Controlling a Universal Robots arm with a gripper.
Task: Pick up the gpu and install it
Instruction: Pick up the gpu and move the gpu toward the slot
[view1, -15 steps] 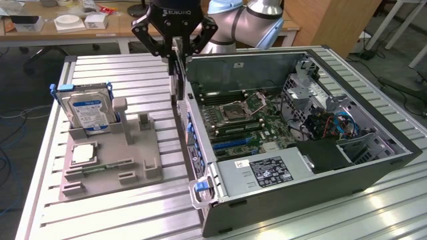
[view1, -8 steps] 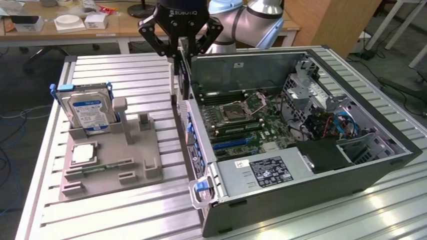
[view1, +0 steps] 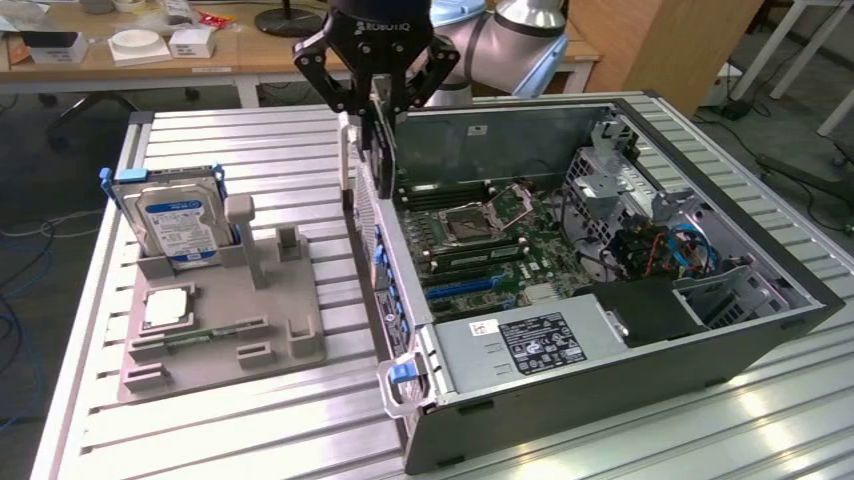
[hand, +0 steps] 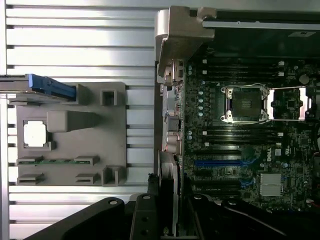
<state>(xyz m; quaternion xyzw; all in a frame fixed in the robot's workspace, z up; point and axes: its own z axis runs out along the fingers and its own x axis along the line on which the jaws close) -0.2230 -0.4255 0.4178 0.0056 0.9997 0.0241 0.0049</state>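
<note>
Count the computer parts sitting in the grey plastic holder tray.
3: boxy silver hard drive standing upright, square silver processor chip lying flat, narrow green memory stick beside the chip.

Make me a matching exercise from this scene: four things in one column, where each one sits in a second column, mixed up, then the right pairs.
Things
1. gpu
2. hard drive
3. power supply
4. square silver chip

Places
A. lying flat on the gray fixture
B. inside the computer case, label facing up
C. clamped edge-on in the gripper
D. standing upright in the gray fixture

Pairs: 1-C, 2-D, 3-B, 4-A
</note>
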